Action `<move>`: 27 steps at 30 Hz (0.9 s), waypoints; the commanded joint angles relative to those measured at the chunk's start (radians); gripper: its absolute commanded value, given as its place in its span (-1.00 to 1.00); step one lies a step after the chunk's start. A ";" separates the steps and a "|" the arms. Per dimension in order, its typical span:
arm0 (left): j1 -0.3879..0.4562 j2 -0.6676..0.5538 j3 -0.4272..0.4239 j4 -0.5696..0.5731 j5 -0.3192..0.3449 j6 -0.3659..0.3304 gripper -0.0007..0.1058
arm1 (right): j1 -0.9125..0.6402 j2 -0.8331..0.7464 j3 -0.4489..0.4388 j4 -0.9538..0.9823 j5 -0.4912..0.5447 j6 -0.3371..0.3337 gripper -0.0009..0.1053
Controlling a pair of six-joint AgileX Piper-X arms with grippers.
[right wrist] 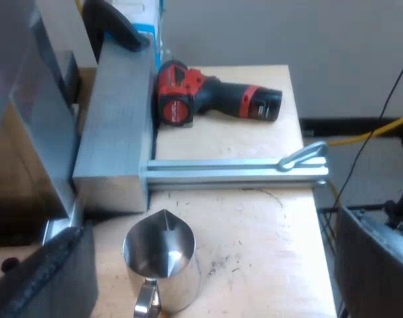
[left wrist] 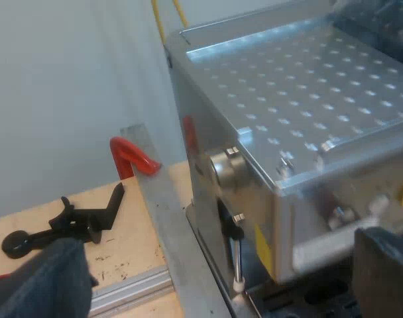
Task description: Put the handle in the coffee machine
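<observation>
The espresso machine is close below my left wrist, showing its perforated metal top, a round knob on its side and a thin steam wand. My left gripper is open, its dark fingers spread wide with nothing between them. My right gripper is also open and holds nothing. It hangs above the wooden table, just over a shiny metal pitcher.
A red curved piece and a black clamp sit by an aluminium post beside the machine. A red and black drill, an aluminium rail and a grey metal block are on the table.
</observation>
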 commanded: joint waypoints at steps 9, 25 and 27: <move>-0.004 -0.279 0.113 0.010 -0.001 -0.002 0.54 | -0.005 -0.245 -0.011 0.103 -0.013 -0.059 0.44; -0.004 -0.549 0.116 0.375 -0.004 -0.002 0.54 | -0.005 -0.568 0.120 0.103 -0.045 -0.053 0.44; -0.004 -0.602 0.116 0.425 -0.004 -0.002 0.54 | -0.005 -0.605 0.154 0.109 -0.045 -0.052 0.44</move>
